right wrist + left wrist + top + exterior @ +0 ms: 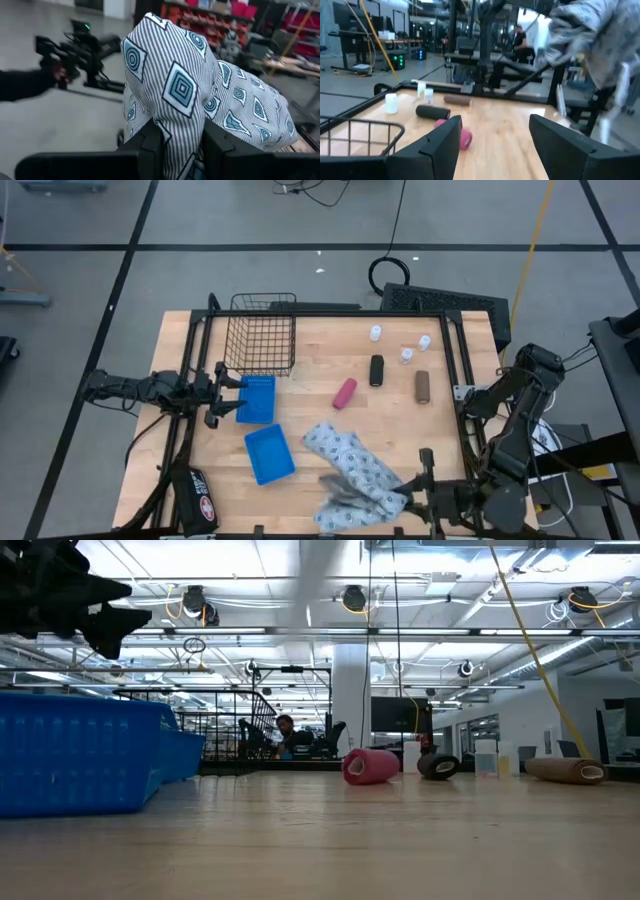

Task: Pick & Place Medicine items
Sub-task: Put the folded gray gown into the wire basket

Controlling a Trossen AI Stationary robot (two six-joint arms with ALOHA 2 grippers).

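You've got three tiny white round bottles [376, 332] at the wooden counter [320, 360] far edge, one black oblong container [376, 370], one smooth pink tube [344, 393] lying centre. Two blue ribbed trays [270, 454] (plastic-looking). Right end effector [180, 145] clenched on soft patterned cloth [350, 470]; left end effector [225, 392] released, beside trays.

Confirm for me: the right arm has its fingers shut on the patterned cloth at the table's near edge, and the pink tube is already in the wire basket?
Not quite. The pink tube lies on the bare table, apart from the wire basket, as the high view shows. The rest holds: the right gripper has its fingers shut on the patterned cloth at the near edge.
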